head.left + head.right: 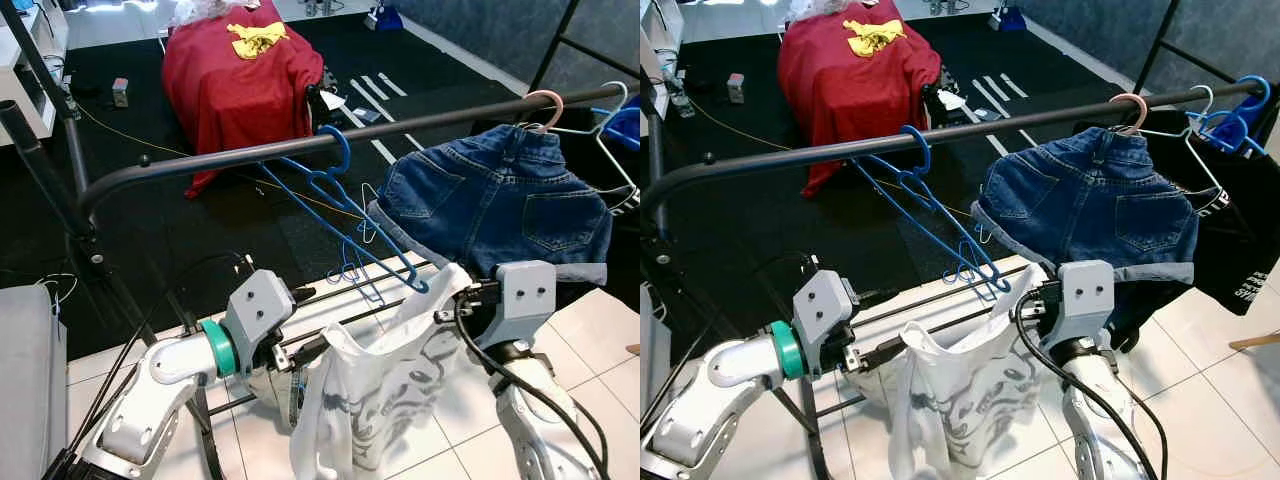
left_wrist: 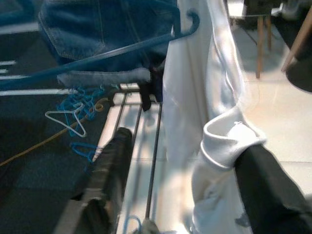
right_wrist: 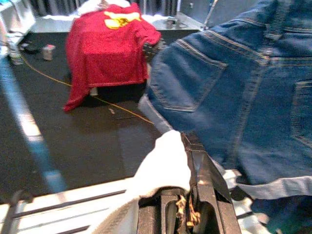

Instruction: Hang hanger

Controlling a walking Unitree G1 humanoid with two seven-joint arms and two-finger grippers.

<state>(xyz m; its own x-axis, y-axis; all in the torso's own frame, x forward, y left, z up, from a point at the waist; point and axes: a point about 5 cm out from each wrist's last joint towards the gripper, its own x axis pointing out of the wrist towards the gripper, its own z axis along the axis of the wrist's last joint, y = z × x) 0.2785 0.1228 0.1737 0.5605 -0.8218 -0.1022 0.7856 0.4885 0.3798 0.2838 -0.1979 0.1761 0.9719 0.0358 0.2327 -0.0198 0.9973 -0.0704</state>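
Clamped, only the right set of jaws, on a white printed T-shirt (image 1: 370, 390) held stretched between the grippers below the clothes rail (image 1: 300, 145): left gripper (image 1: 300, 352) open, one bunched edge resting on just one finger, right gripper (image 1: 447, 312) closed on the other corner just beneath the denim shorts (image 1: 495, 200). Hooked over the rail, a blue hanger (image 1: 335, 205), tilted steeply, lower end reaching down to touch the shirt's top edge near the right gripper. Hung further along the rail, the shorts on a pink hanger (image 1: 545, 108), with blue hangers (image 1: 1235, 115) and a black garment (image 1: 1240, 240) beyond. Behind, on the dark floor, a red-draped object (image 1: 240, 85) topped by a yellow cloth (image 1: 255, 38).
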